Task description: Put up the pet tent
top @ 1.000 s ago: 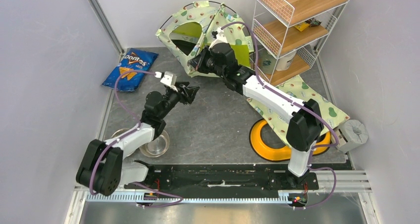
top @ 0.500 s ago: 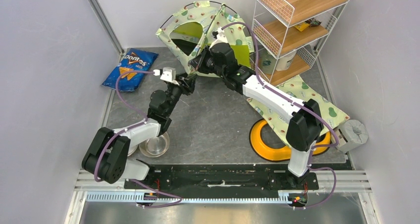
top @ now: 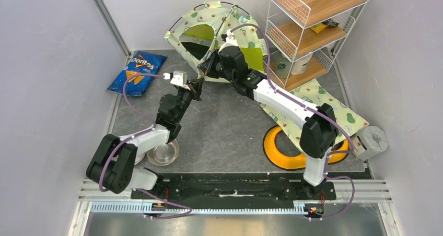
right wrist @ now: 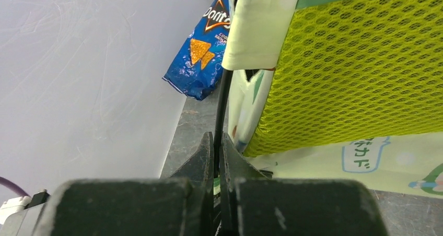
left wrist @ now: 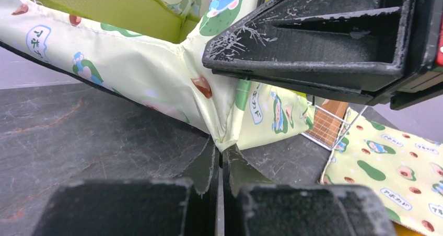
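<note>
While the blue chip bag [top: 137, 71] at the far left lies just as it did a second ago, the left gripper [top: 196, 86] has swung off the open floor and up to the pet tent [top: 209, 24]. Its fingers were spread then and are now pressed together on the tent's lower front corner. The tent stands half-raised at the back of the table, between the chip bag and the wire shelf [top: 308, 32], with its black poles arched overhead. The right gripper [top: 210, 66] stays clamped at the tent's front and has barely moved. With both arms now holding it, the tent looks ready for corner and pole to be worked against each other. From above, each grip is hidden under its wrist. The left wrist camera shows it plainly: only a small gathered fold of printed fabric [left wrist: 222, 137] sits between the very tips of the left gripper [left wrist: 220, 155], a thin hold that may slip under a hard pull. The right wrist camera shows that the right gripper [right wrist: 217, 142] is pinching a thin black pole [right wrist: 223, 100] beside the lime mesh panel [right wrist: 355, 63], not cloth. The overhead view also shows the matching mat [top: 313, 105] lying under the right arm.
</note>
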`<state>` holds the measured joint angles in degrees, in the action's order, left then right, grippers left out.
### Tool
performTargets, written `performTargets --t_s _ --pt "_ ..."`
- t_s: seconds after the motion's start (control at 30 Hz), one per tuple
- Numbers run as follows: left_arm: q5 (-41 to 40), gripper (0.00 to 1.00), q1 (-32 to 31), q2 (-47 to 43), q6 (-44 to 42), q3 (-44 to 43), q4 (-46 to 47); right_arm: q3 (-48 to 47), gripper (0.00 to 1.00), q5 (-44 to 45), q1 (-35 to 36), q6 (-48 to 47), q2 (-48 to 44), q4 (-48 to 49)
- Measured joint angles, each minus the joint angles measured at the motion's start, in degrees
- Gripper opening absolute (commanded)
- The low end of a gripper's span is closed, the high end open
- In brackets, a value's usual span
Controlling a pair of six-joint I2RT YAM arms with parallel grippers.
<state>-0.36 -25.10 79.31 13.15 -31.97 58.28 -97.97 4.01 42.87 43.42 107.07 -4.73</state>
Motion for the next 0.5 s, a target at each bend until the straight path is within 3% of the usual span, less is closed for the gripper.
performTargets --t_s 0.5 --pt "0.92 0.02 0.26 -11.02 -5.73 0.52 -18.93 4.98 0.00 0.83 2.49 -8.59 0.81 9.49"
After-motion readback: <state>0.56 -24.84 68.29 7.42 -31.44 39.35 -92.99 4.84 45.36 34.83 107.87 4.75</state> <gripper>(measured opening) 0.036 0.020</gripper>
